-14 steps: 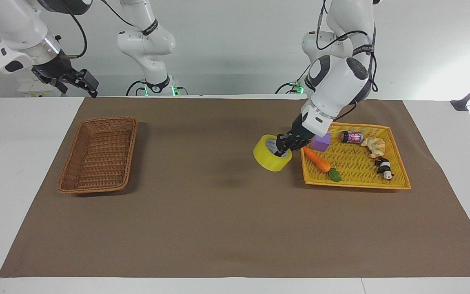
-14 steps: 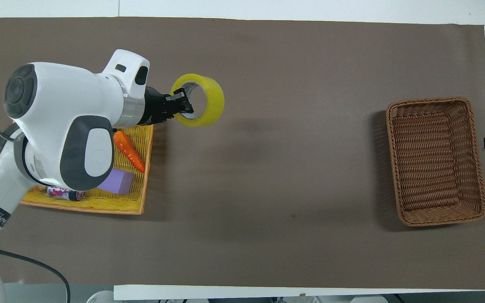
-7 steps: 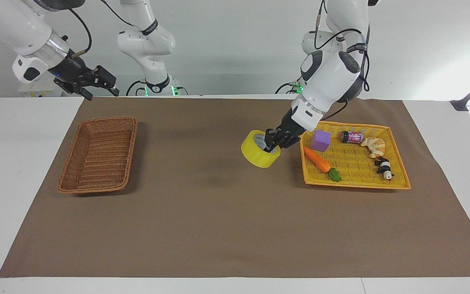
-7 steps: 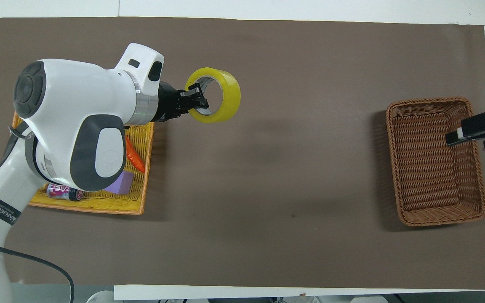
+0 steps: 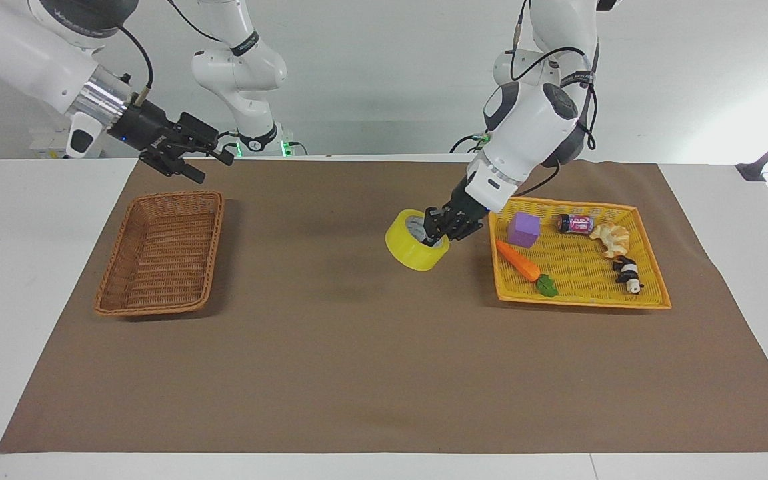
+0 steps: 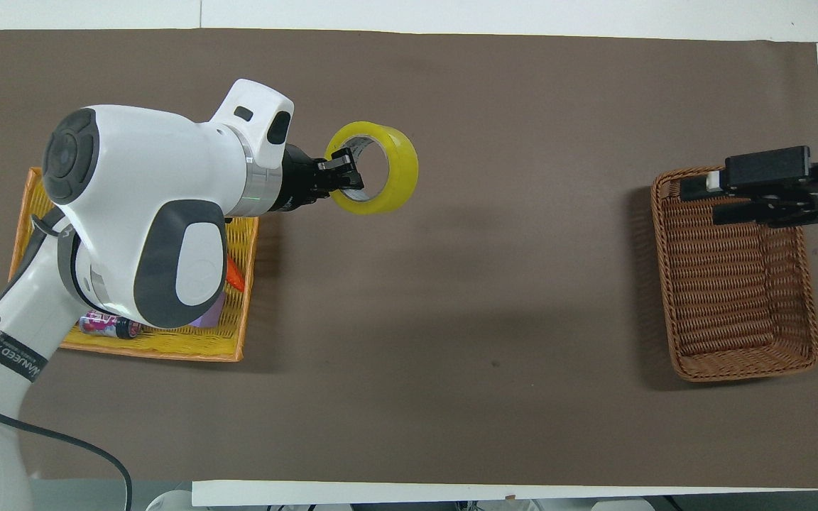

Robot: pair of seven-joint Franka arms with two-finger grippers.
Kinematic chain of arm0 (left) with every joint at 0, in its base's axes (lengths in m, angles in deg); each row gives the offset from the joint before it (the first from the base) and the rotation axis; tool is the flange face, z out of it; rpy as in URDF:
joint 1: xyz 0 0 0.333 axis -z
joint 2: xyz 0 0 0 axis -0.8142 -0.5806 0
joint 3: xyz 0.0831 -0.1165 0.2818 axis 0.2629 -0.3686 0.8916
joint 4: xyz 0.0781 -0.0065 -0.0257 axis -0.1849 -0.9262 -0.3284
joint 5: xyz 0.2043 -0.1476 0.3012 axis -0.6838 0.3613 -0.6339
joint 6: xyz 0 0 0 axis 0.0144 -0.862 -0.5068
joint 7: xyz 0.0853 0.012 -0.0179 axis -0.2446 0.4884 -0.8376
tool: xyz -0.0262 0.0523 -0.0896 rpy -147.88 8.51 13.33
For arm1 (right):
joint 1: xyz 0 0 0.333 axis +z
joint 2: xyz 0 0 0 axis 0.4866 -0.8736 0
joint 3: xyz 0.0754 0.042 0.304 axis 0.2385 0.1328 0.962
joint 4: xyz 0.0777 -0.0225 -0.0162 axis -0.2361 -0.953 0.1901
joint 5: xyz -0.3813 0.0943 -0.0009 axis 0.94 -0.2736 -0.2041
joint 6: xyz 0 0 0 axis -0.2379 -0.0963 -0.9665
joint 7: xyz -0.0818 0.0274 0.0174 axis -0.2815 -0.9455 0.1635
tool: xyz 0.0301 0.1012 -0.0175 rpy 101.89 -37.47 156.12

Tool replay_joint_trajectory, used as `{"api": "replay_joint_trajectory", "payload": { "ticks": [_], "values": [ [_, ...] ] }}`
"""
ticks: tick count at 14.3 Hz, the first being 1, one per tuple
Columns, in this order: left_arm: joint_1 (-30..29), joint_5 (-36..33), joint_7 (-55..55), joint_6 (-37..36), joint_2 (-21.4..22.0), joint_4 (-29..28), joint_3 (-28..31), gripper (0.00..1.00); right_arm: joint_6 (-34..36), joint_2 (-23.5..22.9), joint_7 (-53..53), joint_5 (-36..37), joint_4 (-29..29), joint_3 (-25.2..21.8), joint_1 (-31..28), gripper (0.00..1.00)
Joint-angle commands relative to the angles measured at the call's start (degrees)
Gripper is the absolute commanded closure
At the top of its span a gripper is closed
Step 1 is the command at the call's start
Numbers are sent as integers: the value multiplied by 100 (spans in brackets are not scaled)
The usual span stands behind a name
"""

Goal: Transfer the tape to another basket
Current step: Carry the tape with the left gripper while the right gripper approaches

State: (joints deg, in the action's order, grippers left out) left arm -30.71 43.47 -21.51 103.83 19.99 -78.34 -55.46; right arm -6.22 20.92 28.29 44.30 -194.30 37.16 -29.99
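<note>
The yellow tape roll (image 5: 412, 251) hangs in the air over the brown mat, beside the yellow tray. My left gripper (image 5: 439, 230) is shut on the tape's wall, with one finger inside the core. The overhead view shows the same grip, with the left gripper (image 6: 344, 177) on the tape (image 6: 400, 169). The dark-brown wicker basket (image 5: 151, 308) stands empty at the right arm's end of the table, and shows in the overhead view too (image 6: 743, 370). My right gripper (image 5: 205, 167) is open and empty, raised over that basket; it also shows from overhead (image 6: 718, 197).
The yellow-orange tray (image 5: 581, 303) at the left arm's end holds a purple block (image 5: 523, 229), a toy carrot (image 5: 521, 261), a small can (image 5: 574, 223), a croissant (image 5: 612, 239) and a panda figure (image 5: 627, 275). A brown mat (image 5: 357, 360) covers the table.
My left gripper has carried the tape away from the yellow tray toward the table's middle. My right gripper has swung in from the table's end to over the brown basket.
</note>
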Motion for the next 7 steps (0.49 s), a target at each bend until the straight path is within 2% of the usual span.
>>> {"api": "replay_joint_trajectory", "payload": {
  "ticks": [1,3,7],
  "values": [
    [82,55,-16,-37,-54,136,79,100,-594,72,199,-800,-681,21,200,0],
    [82,55,-34,-45,-54,136,79,100,-1181,-120,646,-1214,-824,30,568,0],
    [82,55,-43,-54,-45,101,79,100,-2605,-499,762,-2033,-789,30,1534,0]
  ]
}}
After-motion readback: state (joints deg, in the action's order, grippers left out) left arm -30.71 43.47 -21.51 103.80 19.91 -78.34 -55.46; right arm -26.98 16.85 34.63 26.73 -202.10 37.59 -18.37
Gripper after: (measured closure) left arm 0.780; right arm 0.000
